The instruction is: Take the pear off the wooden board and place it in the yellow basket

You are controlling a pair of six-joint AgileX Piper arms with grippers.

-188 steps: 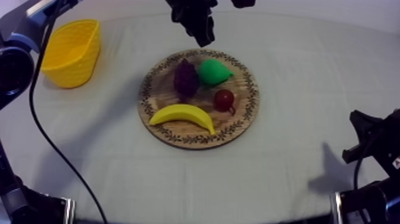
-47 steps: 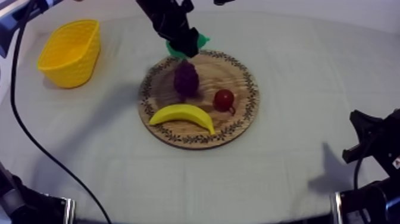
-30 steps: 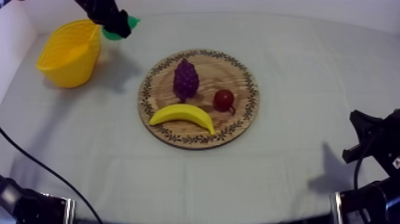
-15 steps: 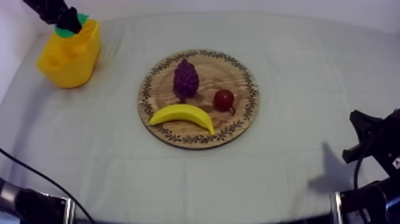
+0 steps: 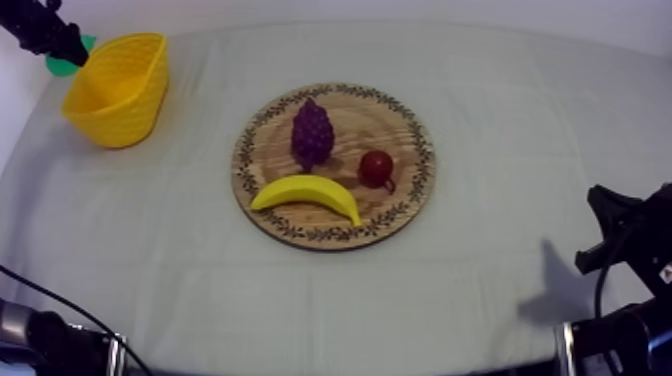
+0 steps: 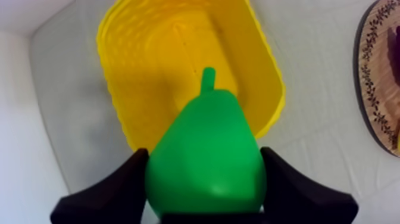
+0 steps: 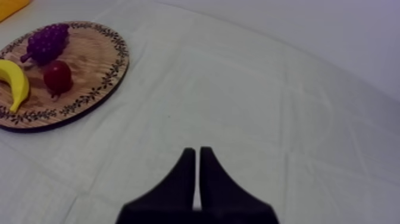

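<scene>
My left gripper [image 5: 58,52] is at the far left of the table, just beyond the yellow basket's [image 5: 118,88] left end, shut on the green pear [image 5: 62,67]. In the left wrist view the pear [image 6: 206,155] sits between the black fingers [image 6: 119,182], stem pointing toward the hollow of the basket [image 6: 149,65] below it. The round wooden board [image 5: 410,185] lies mid-table with the grapes [image 5: 311,132], small red fruit [image 5: 376,167] and banana [image 5: 305,193] on it. My right gripper [image 7: 197,156] is shut on nothing, low at the right.
The board [image 7: 98,89] with the grapes [image 7: 47,40], red fruit [image 7: 57,76] and banana [image 7: 16,83] lies well to the left of the right gripper across bare cloth. A white wall stands close behind the basket at the table's far left.
My left arm has carried the pear from the board leftward, over the basket's rim and now past its left end. The right arm has not moved.
</scene>
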